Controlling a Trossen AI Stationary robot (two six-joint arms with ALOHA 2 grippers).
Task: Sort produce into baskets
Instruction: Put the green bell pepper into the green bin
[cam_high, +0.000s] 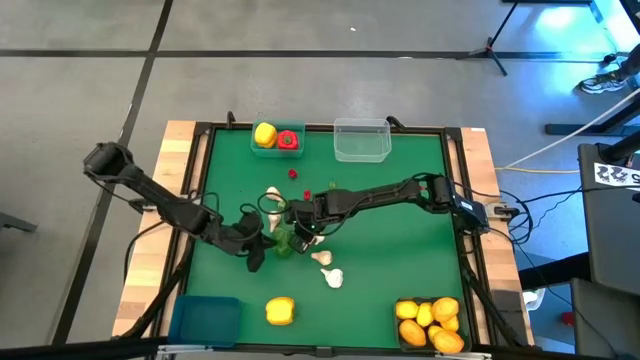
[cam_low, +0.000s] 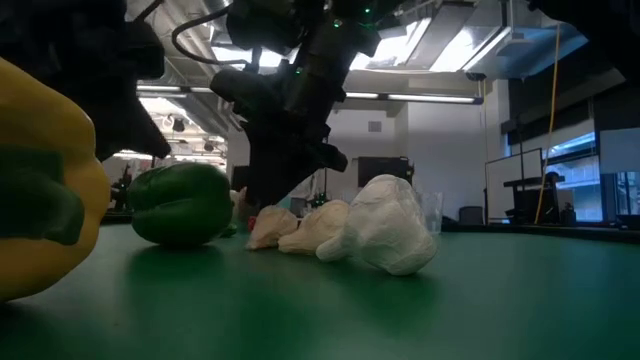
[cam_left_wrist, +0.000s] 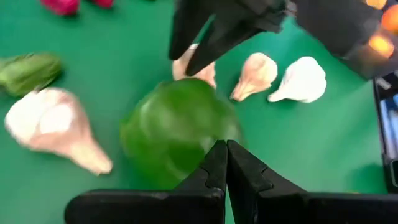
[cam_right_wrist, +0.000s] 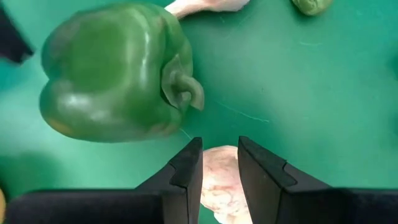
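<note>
A green bell pepper (cam_high: 285, 241) (cam_left_wrist: 174, 124) (cam_right_wrist: 112, 68) lies on its side on the green mat at mid-table. My right gripper (cam_high: 303, 228) (cam_right_wrist: 219, 146) stands just right of it, part shut and empty above a white garlic bulb (cam_right_wrist: 219, 177). My left gripper (cam_high: 262, 248) (cam_left_wrist: 226, 149) is shut at the pepper's left side. More garlic bulbs (cam_high: 322, 257) (cam_high: 333, 278) (cam_high: 272, 197) lie around on the mat. A yellow pepper (cam_high: 280, 311) lies near the front edge. My right gripper holds nothing between its two fingers, coming from above and slanting down. The bulb shows through the narrow gap and sits at mat level beside the pepper's stem. My left gripper's shut tips are over the pepper's near side (cam_left_wrist: 205, 140); whether they touch it, I cannot tell.
The teal basket (cam_high: 276, 152) at the far edge holds a yellow and a red pepper. The clear basket (cam_high: 361, 154) stands beside it. The blue basket (cam_high: 205, 320) is front left, and the dark grey basket (cam_high: 430, 299) with oranges is front right. Small red pieces (cam_high: 293, 173) lie far of centre.
</note>
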